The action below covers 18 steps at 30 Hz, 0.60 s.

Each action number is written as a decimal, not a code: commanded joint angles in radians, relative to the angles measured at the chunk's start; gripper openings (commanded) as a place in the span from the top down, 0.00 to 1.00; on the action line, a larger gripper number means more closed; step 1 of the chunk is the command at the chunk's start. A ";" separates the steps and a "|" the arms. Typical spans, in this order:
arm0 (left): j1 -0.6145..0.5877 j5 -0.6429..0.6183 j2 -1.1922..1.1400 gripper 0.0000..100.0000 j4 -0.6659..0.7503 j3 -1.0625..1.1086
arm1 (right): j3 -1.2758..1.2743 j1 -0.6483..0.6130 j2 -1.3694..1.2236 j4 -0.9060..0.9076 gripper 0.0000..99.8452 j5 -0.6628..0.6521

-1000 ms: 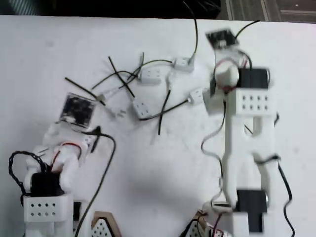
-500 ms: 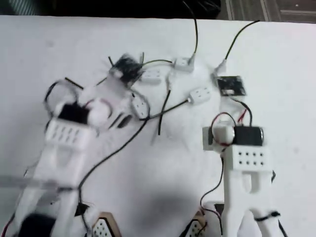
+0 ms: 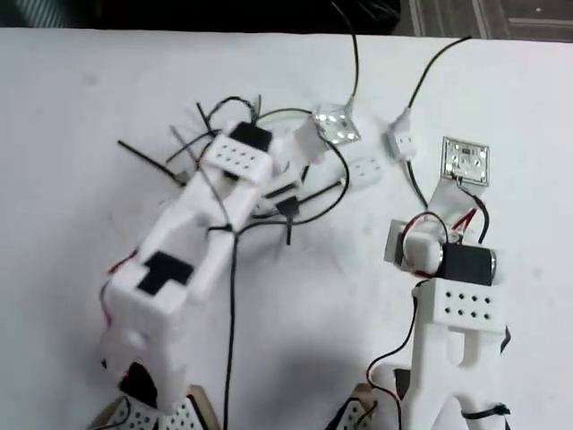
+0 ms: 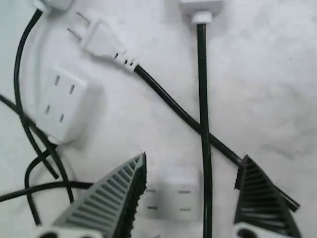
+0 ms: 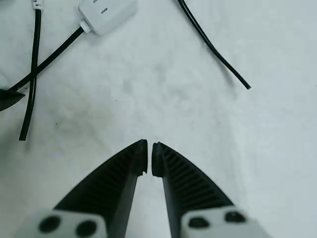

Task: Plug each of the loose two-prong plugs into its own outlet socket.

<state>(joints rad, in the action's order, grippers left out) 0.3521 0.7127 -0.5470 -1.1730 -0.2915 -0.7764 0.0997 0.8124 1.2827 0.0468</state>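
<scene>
While the loose two-prong plug [image 4: 96, 39] lay on the desk [image 4: 277, 74] near one outlet socket [image 4: 59, 104], my left jaws stood wide apart astride a second socket [image 4: 171, 198] and a black cord [image 4: 203, 124]; my right jaws hung almost together, empty. Within the last second my left arm [image 3: 197, 233] had swung in over the cords.

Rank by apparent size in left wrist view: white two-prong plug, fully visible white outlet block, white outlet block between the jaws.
1. Fully visible white outlet block
2. White outlet block between the jaws, partly hidden, unsure
3. White two-prong plug
</scene>
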 commanded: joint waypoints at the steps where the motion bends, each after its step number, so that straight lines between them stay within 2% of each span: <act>1: 0.035 0.012 -0.102 0.71 -0.054 -0.178 | 0.005 0.015 0.024 -0.012 0.98 0.006; 10: 0.073 0.015 -0.329 0.72 -0.199 -0.459 | 0.005 0.035 0.030 -0.012 0.98 0.005; 18: 0.094 0.018 -0.473 0.83 -0.331 -0.635 | 0.012 0.085 0.030 -0.013 0.98 0.003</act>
<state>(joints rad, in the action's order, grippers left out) 0.4411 0.7188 -0.9981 -1.4722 -0.8546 -0.7764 0.1734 0.8124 1.2827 0.0483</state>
